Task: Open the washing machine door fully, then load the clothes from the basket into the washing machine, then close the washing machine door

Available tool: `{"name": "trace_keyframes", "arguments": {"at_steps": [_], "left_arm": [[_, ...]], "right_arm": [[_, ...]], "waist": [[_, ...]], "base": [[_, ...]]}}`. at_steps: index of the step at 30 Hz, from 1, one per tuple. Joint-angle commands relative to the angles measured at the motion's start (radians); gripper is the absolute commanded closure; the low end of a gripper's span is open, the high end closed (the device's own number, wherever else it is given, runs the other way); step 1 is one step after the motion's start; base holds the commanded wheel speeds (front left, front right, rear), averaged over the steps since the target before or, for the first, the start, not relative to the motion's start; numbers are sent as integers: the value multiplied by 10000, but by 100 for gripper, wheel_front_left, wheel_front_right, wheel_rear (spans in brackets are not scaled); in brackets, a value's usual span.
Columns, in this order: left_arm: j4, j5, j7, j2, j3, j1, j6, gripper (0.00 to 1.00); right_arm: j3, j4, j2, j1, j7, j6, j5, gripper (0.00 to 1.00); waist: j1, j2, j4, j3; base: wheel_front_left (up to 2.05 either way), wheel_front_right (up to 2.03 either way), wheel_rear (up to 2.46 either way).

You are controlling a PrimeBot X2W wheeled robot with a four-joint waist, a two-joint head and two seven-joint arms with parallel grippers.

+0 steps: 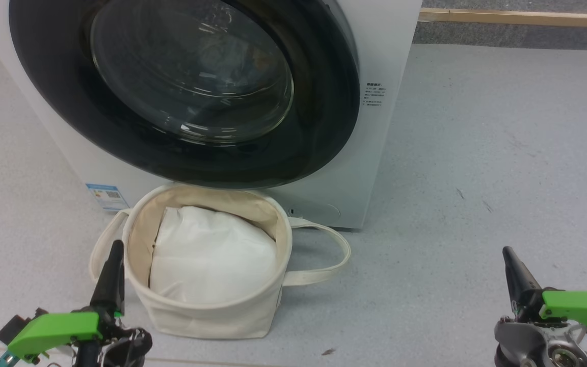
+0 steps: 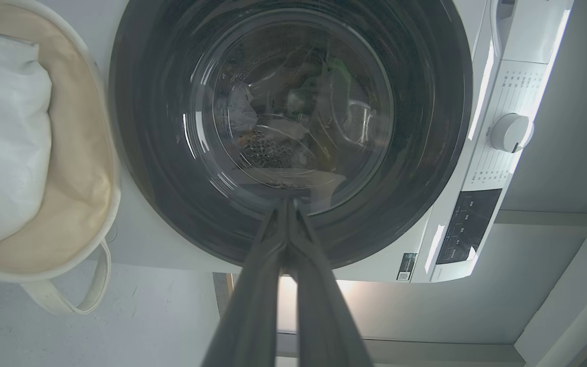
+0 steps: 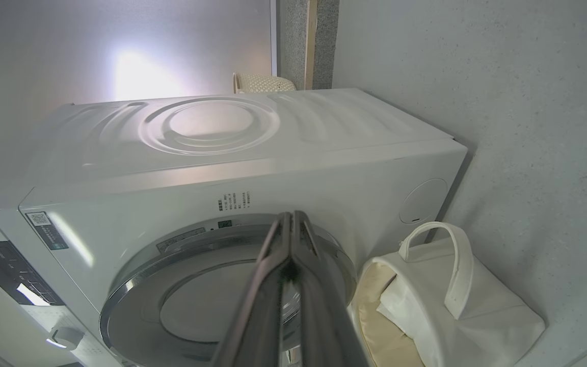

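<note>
Left pincer partly hides one basket handle.

Glossy black washing machine door, cream-white basket

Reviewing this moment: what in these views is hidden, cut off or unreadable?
1. What lies in the drum: left wrist view, dark glass and reflections on the washing machine door blur it.
2. The door's top: head view, cut by the upper edge.
3. Anything under the white bundle in the basket: head view, the bundle covers it.
4. Printed text right of the door: head view, too small to read.
</note>
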Motion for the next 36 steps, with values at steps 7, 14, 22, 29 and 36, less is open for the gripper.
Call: {"name": "trace_keyframes", "arguments": {"at_steps": [7, 14, 22, 29, 36], "left_arm": [[-363, -10, 75, 81, 370, -114, 5, 100], [-364, -10, 75, 81, 369, -114, 6, 100], [-366, -10, 75, 81, 369, -113, 6, 100], [-368, -11, 74, 81, 369, -112, 6, 100], [-371, -11, 74, 81, 368, -112, 7, 100]], "right_arm": [[366, -400, -291, -404, -188, 0, 223, 100], [499, -431, -390, -401, -293, 0, 342, 100], [683, -477, -528, -399, -438, 0, 504, 100], [849, -521, -653, -399, -570, 0, 652, 100], [1017, -569, -780, -400, -705, 0, 800, 100]], "waist": [[0, -1, 1, 1], [0, -1, 1, 2], [0, -1, 1, 3], [0, -1, 1, 4], [0, -1, 2, 6]], "base": [[0, 0, 0], [0, 0, 0], [0, 0, 0], [0, 0, 0], [0, 0, 0]]}}
